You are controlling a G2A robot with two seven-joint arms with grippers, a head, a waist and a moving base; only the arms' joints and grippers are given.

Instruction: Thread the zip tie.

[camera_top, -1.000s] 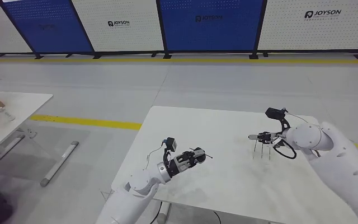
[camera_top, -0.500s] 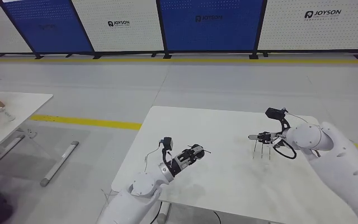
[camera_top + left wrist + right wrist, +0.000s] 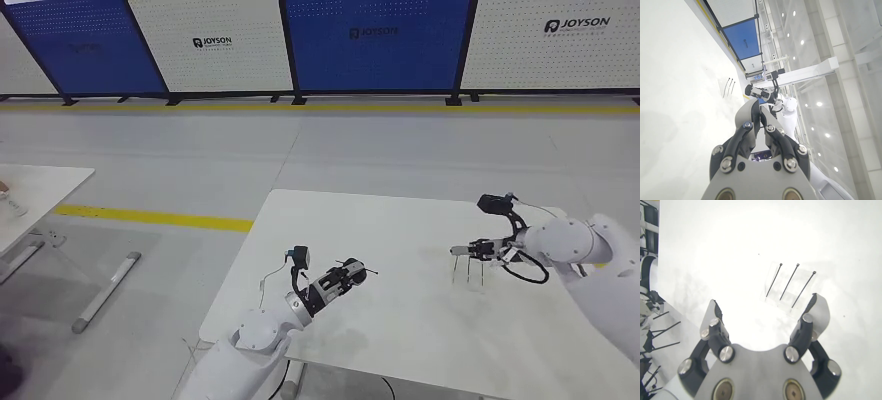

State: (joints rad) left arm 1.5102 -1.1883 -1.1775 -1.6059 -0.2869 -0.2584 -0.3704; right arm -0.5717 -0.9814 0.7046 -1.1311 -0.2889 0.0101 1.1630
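Right wrist view: right claw (image 3: 764, 298) gapes wide above three zip ties (image 3: 789, 282); left claw (image 3: 759, 106) pinched shut.

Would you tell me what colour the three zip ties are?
The zip ties are black, clearest in the right wrist view.

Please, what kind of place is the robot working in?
Probably an industrial hall or robot test area: blue and white pegboard partitions, a yellow line on the bare floor, and round lights on a high ceiling.
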